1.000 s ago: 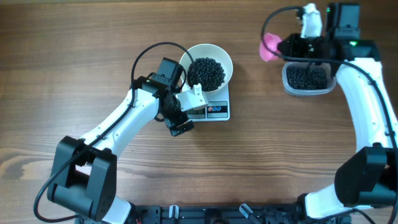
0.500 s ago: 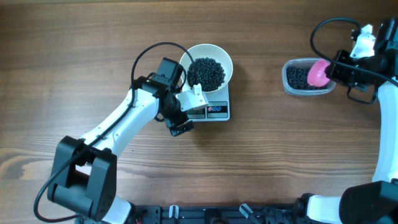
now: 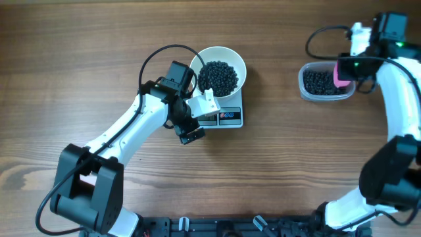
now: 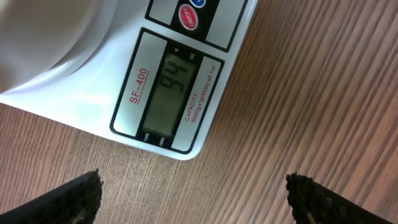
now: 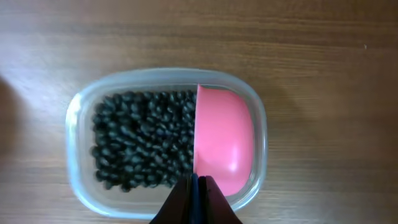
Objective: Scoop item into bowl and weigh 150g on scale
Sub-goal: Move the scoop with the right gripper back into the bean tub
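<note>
Overhead: a round white bowl (image 3: 231, 60) was seen standing on the small white rectangular digital scale (image 3: 230, 117), left of centre on the brown wooden table (image 3: 99, 52), and a heap of small round black pellets (image 3: 218, 78) was held in it. The left gripper (image 3: 198, 120) was parked just beside the scale's front left edge, jaws spread wide, nothing held. At the far right a clear rounded-rectangular plastic tub (image 3: 304, 85) with more pellets was noted, well apart from the scale; the right gripper (image 3: 345, 71) was placed over its right end, clamped on a pink round plastic scoop (image 3: 341, 74). Left wrist: the scale's grey display (image 4: 169, 93) was shown with digits read as 94, the bowl's white side at upper left, and the black fingertips (image 4: 78, 198) were seen far apart at the lower corners, above bare wood. Right wrist: the scoop was seen tilted inside the tub's right half, pellets filling the left half, and the jaws were pinched together at the scoop's near edge.
</note>
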